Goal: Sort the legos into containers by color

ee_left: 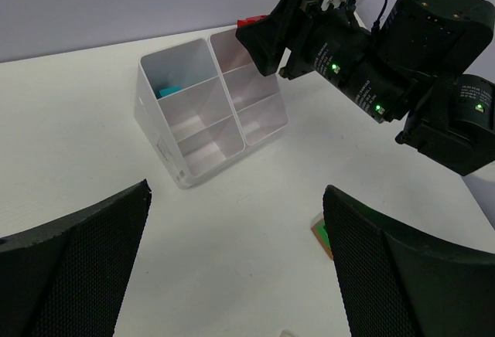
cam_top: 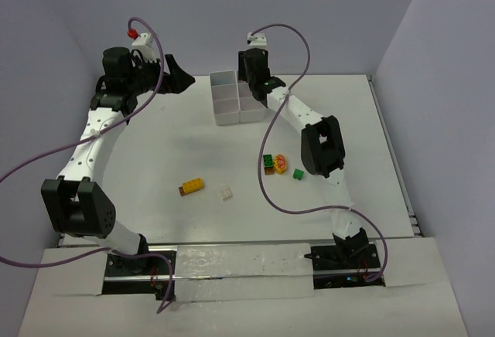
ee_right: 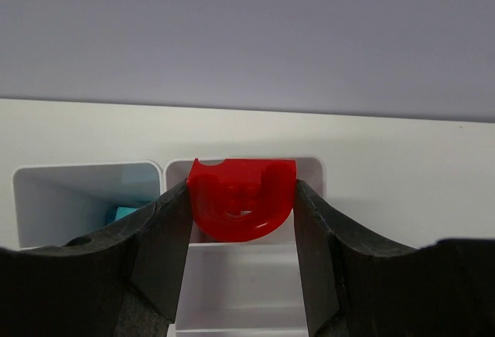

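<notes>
Lego (ee_right: 241,198), red, sits clamped in the right gripper (ee_right: 241,207) above the tray (ee_right: 164,168).

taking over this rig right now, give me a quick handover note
Left claw: open, empty, hovering left of the tray.
Right claw: shut on a red piece, above the tray's far right compartment.
Done: a cyan piece lies in the far left compartment.
Left: drop the red piece, then sort what is loose on the table: yellow brick with a brown piece at its end, white piece, green-red-orange cluster, small green piece.
</notes>
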Controlling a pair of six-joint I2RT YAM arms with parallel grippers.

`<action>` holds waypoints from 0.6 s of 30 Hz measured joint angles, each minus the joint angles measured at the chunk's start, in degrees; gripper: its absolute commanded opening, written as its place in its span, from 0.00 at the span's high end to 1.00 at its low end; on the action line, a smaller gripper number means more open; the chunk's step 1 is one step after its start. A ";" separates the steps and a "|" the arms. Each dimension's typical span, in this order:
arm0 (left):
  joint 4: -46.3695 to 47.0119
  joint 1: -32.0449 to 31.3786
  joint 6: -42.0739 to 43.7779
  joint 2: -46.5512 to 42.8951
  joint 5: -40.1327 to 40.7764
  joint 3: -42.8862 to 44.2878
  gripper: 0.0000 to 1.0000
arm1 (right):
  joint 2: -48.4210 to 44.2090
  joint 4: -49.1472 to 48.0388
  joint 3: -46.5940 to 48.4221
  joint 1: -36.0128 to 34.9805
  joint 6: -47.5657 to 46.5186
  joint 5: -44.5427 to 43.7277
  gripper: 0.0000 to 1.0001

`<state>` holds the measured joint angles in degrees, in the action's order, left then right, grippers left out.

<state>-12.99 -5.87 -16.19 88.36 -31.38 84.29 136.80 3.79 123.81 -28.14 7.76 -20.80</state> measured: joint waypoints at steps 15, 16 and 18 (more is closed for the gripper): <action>-0.02 0.04 0.02 0.70 -0.02 0.00 0.01 | 1.38 -1.15 0.04 0.00 -0.98 -0.84 0.71; -0.02 0.04 0.01 0.71 -0.02 0.00 0.01 | 1.61 -1.34 0.04 0.00 -1.11 -0.85 0.70; -0.02 0.04 0.00 0.72 -0.02 0.00 0.01 | 2.22 -1.71 0.19 0.00 -1.27 -0.85 0.70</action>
<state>-13.02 -5.82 -16.19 89.08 -31.40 84.29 139.02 2.08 124.00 -28.14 6.49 -21.65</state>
